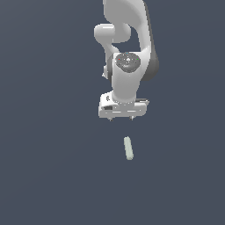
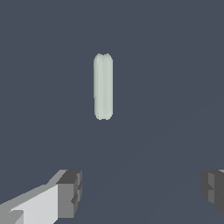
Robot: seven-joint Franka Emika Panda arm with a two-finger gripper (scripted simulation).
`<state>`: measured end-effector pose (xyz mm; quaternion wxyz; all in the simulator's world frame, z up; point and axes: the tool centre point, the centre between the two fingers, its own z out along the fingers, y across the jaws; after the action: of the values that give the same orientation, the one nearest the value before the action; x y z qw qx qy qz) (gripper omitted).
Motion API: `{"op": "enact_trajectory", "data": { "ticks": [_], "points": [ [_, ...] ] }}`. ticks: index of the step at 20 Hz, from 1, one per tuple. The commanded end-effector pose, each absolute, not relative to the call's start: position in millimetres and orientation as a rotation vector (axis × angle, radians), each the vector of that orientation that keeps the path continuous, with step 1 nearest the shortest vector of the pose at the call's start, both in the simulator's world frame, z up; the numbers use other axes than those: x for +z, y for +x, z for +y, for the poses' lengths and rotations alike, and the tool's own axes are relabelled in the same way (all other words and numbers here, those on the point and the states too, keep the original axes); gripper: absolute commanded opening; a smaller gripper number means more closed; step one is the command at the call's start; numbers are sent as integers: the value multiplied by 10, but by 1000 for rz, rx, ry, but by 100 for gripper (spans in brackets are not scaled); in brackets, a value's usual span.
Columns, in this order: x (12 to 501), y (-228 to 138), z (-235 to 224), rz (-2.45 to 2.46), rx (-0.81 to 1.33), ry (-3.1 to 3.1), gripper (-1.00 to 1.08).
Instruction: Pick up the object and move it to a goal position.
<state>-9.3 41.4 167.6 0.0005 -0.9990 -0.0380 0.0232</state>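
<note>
Exterior view, claw: the claw (image 1: 121, 117) hangs off the white arm, pointing down at the counter (image 1: 44, 176). Only two stubby tips show under the hand from here, so this view alone doesn't settle how wide it is.

Exterior view, object: the object (image 1: 128, 148) is a little pale greenish stick lying flat on the counter, apart from the claw and not underneath it. It sits out ahead of the tips, on the camera's side, nothing touching it.

Exterior view, long axis: runs roughly away from the claw rather than across it, with a slight lean.

Wrist view, claw: spread wide and gripping nothing. One finger (image 2: 70, 192) and the other (image 2: 214, 190) are well apart with only bare counter between them.

Wrist view, object: the stick (image 2: 103, 86) lies beyond the fingertips, closer to the line of the lighter finger than to the other, so it's off the claw's centre line.

Next move, my guess: slide forward and a bit sideways to centre over the stick, then drop. The stick is way narrower than the gap, so closing across its width looks doable.

Surface and room: plain dark blue-grey counter. I can't spot any goal marker.
</note>
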Motion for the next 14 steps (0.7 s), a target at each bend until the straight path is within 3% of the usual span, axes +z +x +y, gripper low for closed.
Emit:
{"op": "enact_trajectory", "data": {
  "ticks": [1, 14],
  "points": [
    [1675, -102, 445, -129, 79, -3136, 100],
    [1428, 174, 543, -129, 55, -3138, 100]
  ]
}}
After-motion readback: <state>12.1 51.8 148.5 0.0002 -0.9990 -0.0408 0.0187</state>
